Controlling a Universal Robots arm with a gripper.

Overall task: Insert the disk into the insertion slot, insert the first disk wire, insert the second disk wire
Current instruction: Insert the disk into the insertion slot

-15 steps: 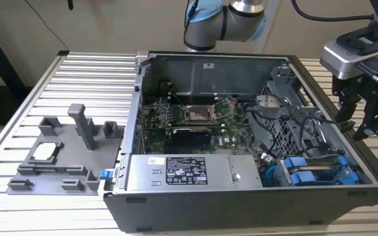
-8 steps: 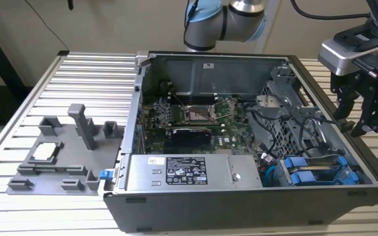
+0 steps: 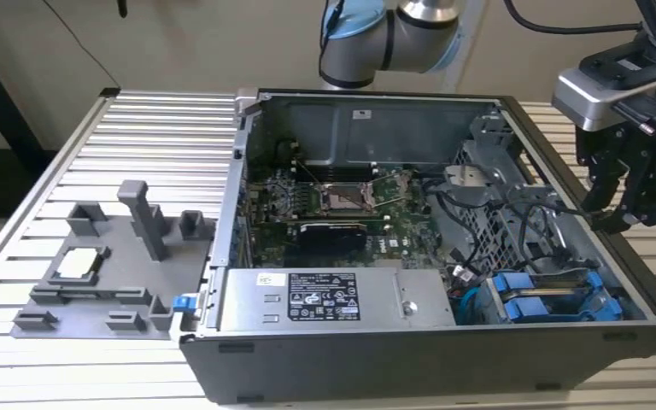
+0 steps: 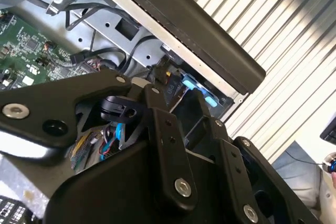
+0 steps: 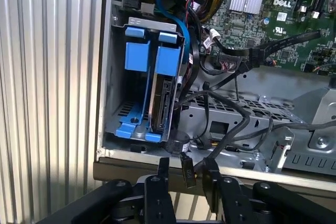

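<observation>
Your disk (image 5: 161,95) already sits in the insertion slot (image 5: 137,109) of the drive cage, its blue carrier seated, just ahead of the gripper (image 5: 185,178). The fingers (image 5: 164,167) are closing on a black wire connector (image 5: 187,170), whose cable runs into the open computer case (image 3: 647,282) beyond the rim.

A grey fixture tray (image 3: 100,273) sat on a ribbed metal table (image 3: 55,171) beside an open computer case (image 3: 419,359) with a green motherboard (image 3: 328,213).
</observation>
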